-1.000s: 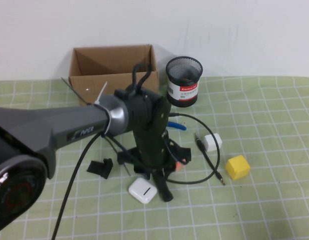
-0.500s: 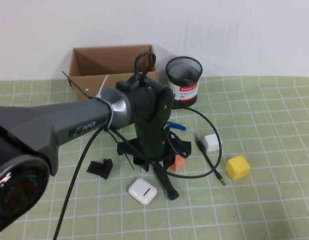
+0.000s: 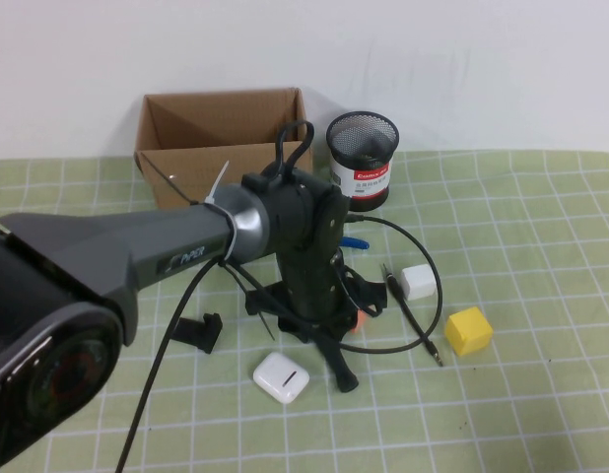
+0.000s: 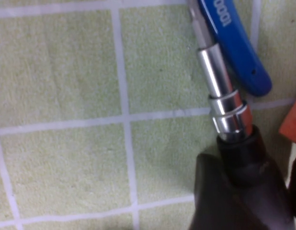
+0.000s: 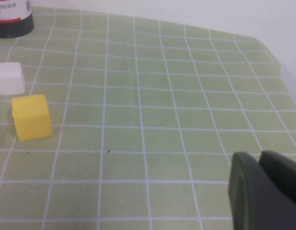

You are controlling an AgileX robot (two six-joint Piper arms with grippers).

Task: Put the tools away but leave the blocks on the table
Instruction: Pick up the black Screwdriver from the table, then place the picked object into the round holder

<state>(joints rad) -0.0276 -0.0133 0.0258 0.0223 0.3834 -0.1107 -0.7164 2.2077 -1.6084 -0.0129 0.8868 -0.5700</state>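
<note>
My left gripper (image 3: 329,330) has shifted right over mid-table, pinching the thick screwdriver (image 4: 222,103) beside the blue pliers (image 4: 236,45), lift pending; my right gripper (image 5: 265,191), pressed together, idles far right.

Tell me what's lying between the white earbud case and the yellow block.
In the high view, the left claw tip rests between the earbud case and the yellow block, along with the thin screwdriver's tip. The right claw stays off aside.

L gripper (image 3: 329,330) w/ thick screwdriver (image 4: 223,103) shifted right, now covering orange block (image 3: 357,321).
</note>
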